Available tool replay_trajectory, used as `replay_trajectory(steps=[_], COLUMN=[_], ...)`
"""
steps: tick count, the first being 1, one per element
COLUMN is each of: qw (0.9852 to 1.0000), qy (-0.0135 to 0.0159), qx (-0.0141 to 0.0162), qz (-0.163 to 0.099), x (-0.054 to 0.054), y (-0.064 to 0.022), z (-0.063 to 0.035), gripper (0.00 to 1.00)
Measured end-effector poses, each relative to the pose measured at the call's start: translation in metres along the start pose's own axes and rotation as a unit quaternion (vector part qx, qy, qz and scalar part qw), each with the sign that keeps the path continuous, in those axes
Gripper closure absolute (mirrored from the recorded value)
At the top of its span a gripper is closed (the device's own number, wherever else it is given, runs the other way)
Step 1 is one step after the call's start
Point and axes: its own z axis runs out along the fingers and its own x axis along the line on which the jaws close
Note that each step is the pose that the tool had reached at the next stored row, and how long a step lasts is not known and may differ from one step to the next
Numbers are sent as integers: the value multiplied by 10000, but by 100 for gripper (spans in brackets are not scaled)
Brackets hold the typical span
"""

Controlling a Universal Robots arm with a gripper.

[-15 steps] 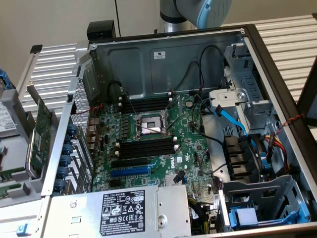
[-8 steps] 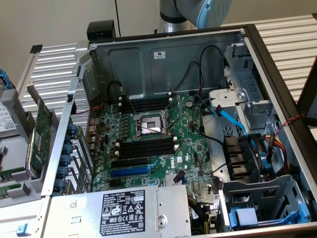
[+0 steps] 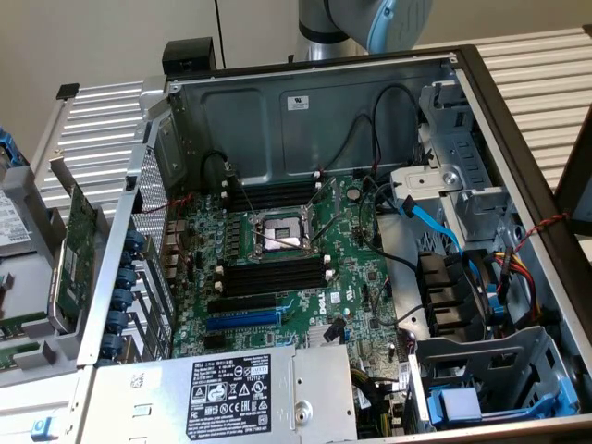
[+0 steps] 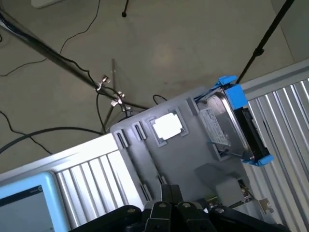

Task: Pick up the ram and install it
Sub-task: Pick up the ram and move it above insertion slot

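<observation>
Lying open on ribbed tabletop (image 3: pixel 92 139): one computer case (image 3: pixel 305 102), side off so motherboard (image 3: pixel 361 277) faces up. One arm (image 3: pixel 338 23) behind case's far wall. One gray tray (image 4: pixel 183 159) at tabletop's edge, exterior view's left, stages parts: one hard drive (image 4: pixel 222 121), one expansion card (image 3: pixel 79 250). Two memory slot banks (image 3: pixel 273 273) empty. Green strip at tray's near end, likely ram (image 3: pixel 20 351). Clenched hand (image 4: pixel 171 193) hovers over tray, grasping nothing.

A robotics lab: grey robot arm (image 3: pixel 324 26) at top centre, opened grey metal computer case (image 3: pixel 305 106) on a ribbed aluminium bench (image 3: pixel 532 65).
</observation>
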Motion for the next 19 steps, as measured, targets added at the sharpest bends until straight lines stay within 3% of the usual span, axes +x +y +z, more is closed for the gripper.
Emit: replay_trajectory(steps=[5, 9, 14, 19], qw=[9990, 9967, 9926, 9862], qy=[29, 52, 77, 105], qx=[-7, -13, -19, -27], qz=[-449, -815, -1211, -1652], x=[0, 0, 0, 1], y=[0, 0, -1, -1], z=[0, 0, 3, 11], gripper=[89, 89, 89, 89])
